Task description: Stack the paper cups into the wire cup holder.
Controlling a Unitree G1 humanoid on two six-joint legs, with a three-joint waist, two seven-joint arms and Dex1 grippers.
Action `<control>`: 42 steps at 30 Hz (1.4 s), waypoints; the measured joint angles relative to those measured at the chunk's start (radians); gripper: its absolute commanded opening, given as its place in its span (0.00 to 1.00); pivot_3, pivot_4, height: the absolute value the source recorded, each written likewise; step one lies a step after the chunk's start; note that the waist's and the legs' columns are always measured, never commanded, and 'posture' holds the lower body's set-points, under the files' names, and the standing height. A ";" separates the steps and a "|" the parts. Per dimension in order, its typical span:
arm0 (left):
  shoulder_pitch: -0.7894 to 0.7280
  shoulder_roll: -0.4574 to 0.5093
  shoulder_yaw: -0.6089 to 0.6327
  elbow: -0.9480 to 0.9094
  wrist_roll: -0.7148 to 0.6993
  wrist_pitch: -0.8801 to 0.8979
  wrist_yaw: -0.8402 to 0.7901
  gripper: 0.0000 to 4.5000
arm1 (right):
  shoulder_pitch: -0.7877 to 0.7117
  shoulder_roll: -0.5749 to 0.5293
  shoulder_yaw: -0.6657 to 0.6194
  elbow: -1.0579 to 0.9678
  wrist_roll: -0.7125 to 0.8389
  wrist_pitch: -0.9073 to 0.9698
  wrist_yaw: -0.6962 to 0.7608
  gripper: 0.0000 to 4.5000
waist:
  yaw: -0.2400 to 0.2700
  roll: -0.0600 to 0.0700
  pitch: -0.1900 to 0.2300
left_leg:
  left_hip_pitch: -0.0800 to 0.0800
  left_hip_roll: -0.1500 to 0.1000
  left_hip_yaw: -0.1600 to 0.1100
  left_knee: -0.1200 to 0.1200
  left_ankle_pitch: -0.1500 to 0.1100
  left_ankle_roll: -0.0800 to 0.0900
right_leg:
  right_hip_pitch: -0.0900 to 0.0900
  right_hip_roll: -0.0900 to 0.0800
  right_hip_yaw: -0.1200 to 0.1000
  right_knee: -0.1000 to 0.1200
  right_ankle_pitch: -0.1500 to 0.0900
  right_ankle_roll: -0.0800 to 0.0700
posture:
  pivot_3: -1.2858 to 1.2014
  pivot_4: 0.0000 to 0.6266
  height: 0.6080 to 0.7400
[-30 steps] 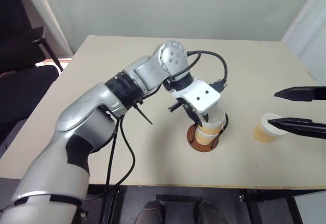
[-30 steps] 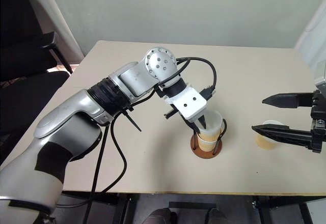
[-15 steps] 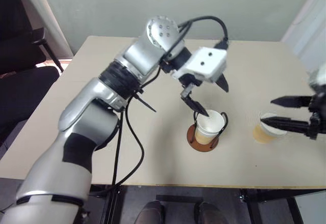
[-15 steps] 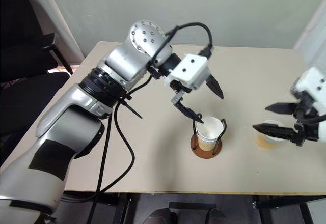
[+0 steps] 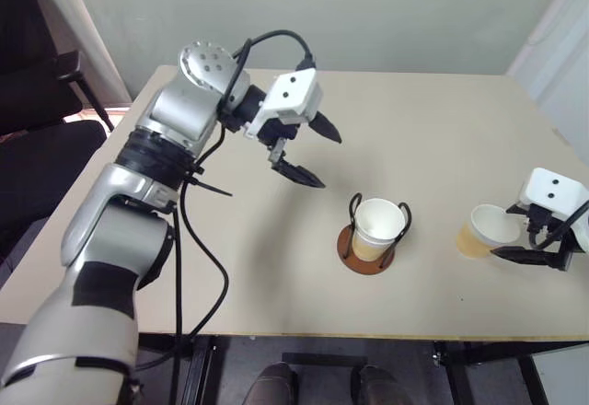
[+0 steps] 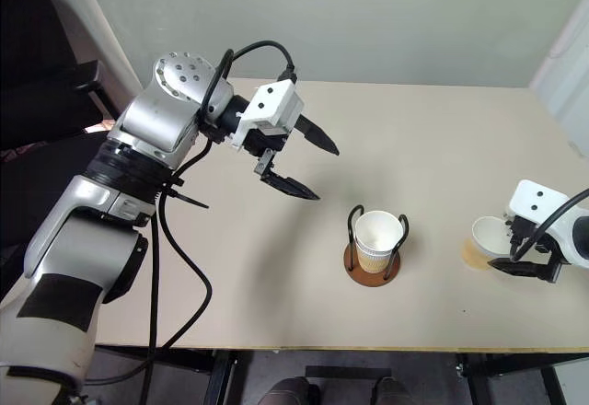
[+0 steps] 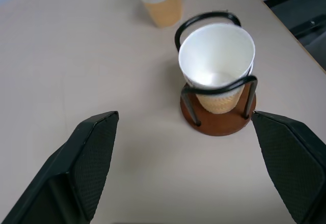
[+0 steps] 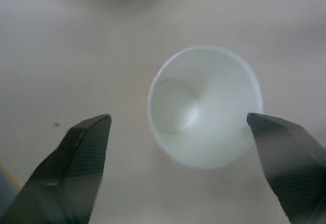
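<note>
Paper cups are the subject: a nested stack now stands in the wire cup holder, low and a little right of centre in the head views, and one loose cup stands upright on the table at the right edge.

The left gripper has its two black fingers spread wide and holds nothing. A second ago it was down at the holder with its fingers nearly closed around a cup there; since then it has let go, lifted, and drawn back toward the upper left of the frame, well apart from the holder. Its wrist view looks down between the parted fingers at the holder with the white cup mouth inside the wire loops. I judge that cup safely placed.

The right gripper also has its jaws fully apart, empty. A second ago it hung above the loose cup; it has since come down, and its fingers now flank the cup, one to each side, not visibly touching. Its wrist view looks straight into the cup's white interior. The likely next move is to close on this last cup.

The left arm arches in from the lower left, its gripper pointing right and downward. The right gripper reaches in from the right edge, tilted down over the cup.
</note>
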 measured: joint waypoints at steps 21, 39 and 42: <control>0.086 0.003 0.076 -0.090 0.078 0.041 0.000 1.00 | -0.146 0.095 0.240 0.076 -0.207 -0.082 0.117 0.19 | 0.000 0.000 0.000 | 0.001 0.000 0.000 0.000 0.000 0.000 | 0.001 0.000 0.000 0.000 0.001 -0.001 | 0.52 0.24 1.00; 0.118 -0.017 0.088 -0.128 0.084 0.046 -0.001 1.00 | -0.749 0.045 0.150 -0.115 -0.015 0.072 0.330 0.01 | -0.015 0.000 0.000 | 0.002 0.002 -0.001 -0.002 0.000 0.000 | 0.001 0.001 -0.001 0.000 -0.002 -0.006 | 0.52 0.24 1.00; 0.119 -0.016 0.088 -0.125 0.084 0.045 -0.001 1.00 | -0.907 0.130 0.257 -0.175 0.017 0.148 0.382 0.01 | -0.018 -0.004 -0.001 | 0.002 0.002 -0.004 -0.001 -0.001 0.000 | 0.001 0.002 -0.002 0.000 -0.003 -0.008 | 0.52 0.24 1.00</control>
